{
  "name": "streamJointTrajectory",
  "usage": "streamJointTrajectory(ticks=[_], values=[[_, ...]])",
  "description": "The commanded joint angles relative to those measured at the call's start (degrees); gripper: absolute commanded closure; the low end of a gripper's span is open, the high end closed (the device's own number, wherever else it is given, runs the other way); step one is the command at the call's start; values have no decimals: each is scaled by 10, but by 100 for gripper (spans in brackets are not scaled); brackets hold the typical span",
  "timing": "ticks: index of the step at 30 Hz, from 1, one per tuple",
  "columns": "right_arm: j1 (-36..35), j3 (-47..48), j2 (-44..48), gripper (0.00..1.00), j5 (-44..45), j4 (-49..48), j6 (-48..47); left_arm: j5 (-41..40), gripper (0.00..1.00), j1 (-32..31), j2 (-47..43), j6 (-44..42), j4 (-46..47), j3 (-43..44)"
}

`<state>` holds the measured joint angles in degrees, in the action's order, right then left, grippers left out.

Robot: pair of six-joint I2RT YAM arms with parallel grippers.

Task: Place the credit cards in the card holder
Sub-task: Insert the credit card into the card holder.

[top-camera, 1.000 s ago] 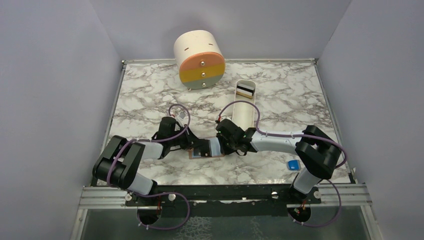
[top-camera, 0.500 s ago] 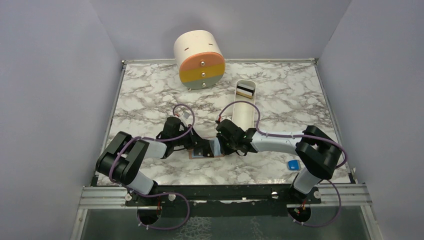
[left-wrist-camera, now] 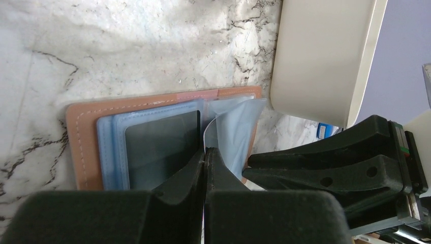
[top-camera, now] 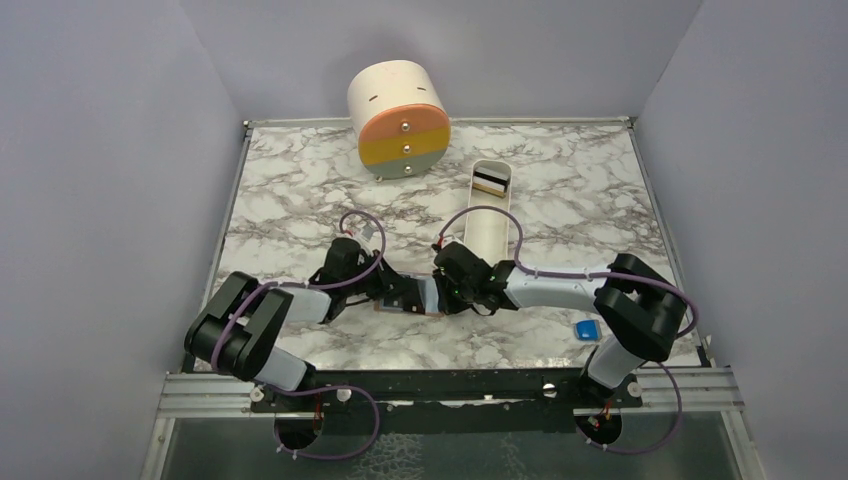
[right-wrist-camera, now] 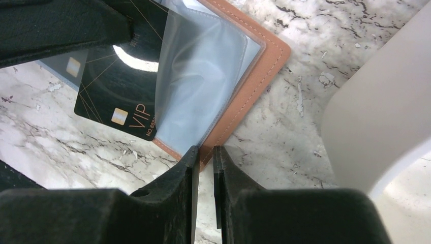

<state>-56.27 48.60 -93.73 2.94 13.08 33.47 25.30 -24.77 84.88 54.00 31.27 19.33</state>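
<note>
Table: white marble-pattern top with grey veining, under diffuse, even light. Walls: plain lavender panels, one beyond the left gripper and right gripper, one outboard of each. Metal rail: behind both.

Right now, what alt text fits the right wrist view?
The right end effector appears to pinch the edge of an open tan card holder, its clear sleeve lifted over a black VIP card; marble table below.

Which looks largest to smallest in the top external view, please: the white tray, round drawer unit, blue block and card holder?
1. round drawer unit
2. white tray
3. card holder, partly covered
4. blue block
</note>
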Motion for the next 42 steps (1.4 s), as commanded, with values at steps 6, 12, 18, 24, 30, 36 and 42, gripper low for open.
streamJointTrajectory(ticks=[6, 12, 18, 24, 30, 36, 42], values=[[-12, -19, 11, 84, -12, 12, 16, -75, 100, 1, -49, -28, -38, -41], [-12, -26, 11, 84, -9, 9, 21, -105, 100, 2, -73, -32, -56, -42], [-12, -18, 4, 84, -7, 14, 15, -112, 100, 2, -85, -47, -66, -29], [-12, -13, 1, 84, 0, 19, 11, -107, 100, 2, -72, -53, -64, -17], [-12, -14, -6, 84, -3, 17, 13, -99, 100, 2, -70, -60, -56, -8], [-12, -9, -9, 84, -3, 10, 17, -74, 100, -1, -45, -50, -37, -21], [-12, 3, -16, 84, -2, 12, 14, -57, 100, -1, -33, -53, -31, -28]])
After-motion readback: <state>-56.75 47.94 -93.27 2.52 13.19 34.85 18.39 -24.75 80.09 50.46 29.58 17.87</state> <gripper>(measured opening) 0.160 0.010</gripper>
